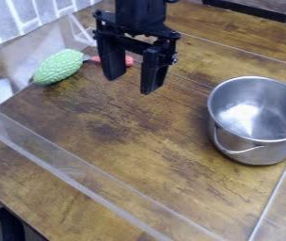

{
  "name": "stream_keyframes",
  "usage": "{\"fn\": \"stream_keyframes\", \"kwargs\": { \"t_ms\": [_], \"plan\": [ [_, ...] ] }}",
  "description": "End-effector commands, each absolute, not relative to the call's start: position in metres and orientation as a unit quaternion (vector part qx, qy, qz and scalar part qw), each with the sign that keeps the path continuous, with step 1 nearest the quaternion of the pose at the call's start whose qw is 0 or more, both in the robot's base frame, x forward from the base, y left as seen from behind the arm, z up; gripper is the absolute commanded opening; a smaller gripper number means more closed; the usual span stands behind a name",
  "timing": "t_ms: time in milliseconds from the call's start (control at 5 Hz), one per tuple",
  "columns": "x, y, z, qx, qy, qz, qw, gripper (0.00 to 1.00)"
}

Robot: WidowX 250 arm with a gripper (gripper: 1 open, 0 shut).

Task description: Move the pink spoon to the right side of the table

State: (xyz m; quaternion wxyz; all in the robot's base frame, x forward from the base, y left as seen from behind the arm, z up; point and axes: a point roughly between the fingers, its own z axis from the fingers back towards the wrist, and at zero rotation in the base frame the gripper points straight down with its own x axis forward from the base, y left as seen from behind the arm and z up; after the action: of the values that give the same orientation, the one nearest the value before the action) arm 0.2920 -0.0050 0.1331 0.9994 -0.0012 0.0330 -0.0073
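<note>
The pink spoon (pixel 128 62) is a small pinkish-red piece lying on the brown wood-grain table (pixel 133 132) near the back left; only bits of it show behind my fingers. My gripper (pixel 132 77) hangs in front of it with its black fingers (pixel 152 75) spread apart. The jaws are open. I cannot tell whether the fingertips touch the table.
A green bumpy oval object (pixel 57 67) lies just left of the gripper. A steel pot (pixel 255 118) stands at the right. A clear plastic rim (pixel 71 174) edges the table's front and left. A stiff clear plastic wall stands at the back left.
</note>
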Motion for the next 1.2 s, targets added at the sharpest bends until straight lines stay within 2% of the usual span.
{"fn": "stream_keyframes", "kwargs": {
  "t_ms": [0,1000],
  "plan": [
    [0.294,-0.001,0.126,-0.001,0.041,-0.003,0.999,1.00],
    [0.297,0.013,0.089,0.006,0.090,0.014,0.996,1.00]
  ]
}}
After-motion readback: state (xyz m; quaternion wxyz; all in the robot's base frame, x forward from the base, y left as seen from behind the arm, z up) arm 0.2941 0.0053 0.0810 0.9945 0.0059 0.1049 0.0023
